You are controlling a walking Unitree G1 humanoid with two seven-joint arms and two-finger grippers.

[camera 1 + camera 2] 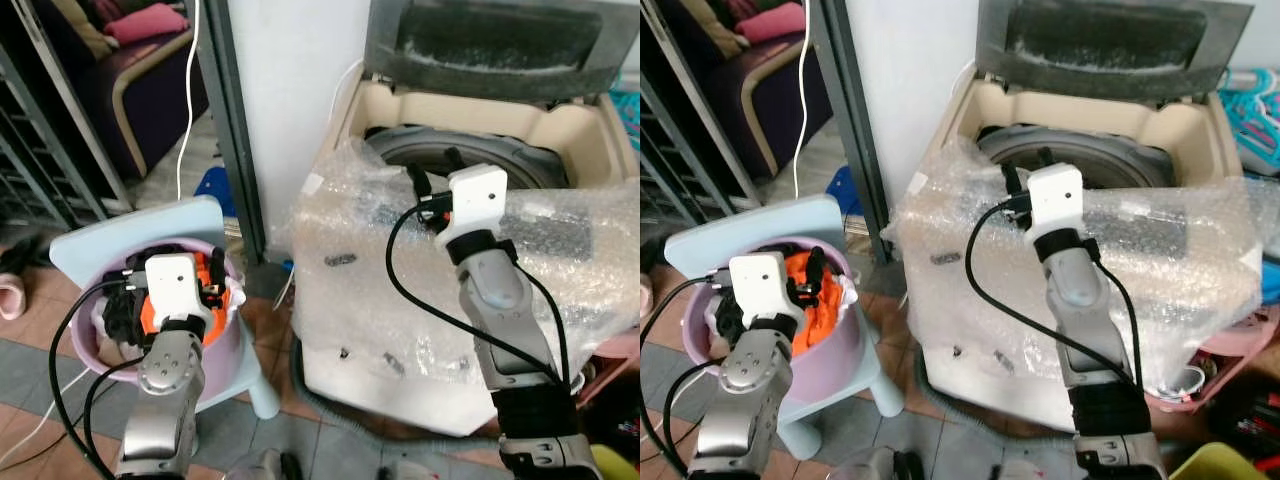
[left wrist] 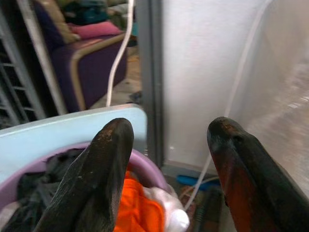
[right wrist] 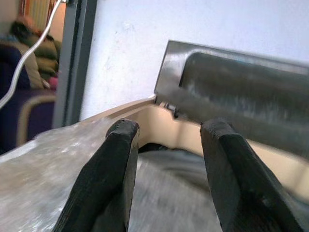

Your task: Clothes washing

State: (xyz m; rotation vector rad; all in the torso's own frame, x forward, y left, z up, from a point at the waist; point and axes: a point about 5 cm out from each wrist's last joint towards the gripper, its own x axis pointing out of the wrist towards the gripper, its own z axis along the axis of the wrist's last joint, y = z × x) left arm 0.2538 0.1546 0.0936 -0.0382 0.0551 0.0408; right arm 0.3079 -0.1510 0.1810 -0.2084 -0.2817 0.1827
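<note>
Left tool [image 2: 169, 159], fingers spread and empty, hovers over the lilac plastic basin [image 1: 835, 350] holding orange and dark clothes [image 1: 812, 300]. Right tool [image 3: 166, 169], fingers spread, sits above the open beige top-loading washing machine [image 1: 560, 125], wrapped in clear bubble wrap [image 1: 350, 290].
</note>
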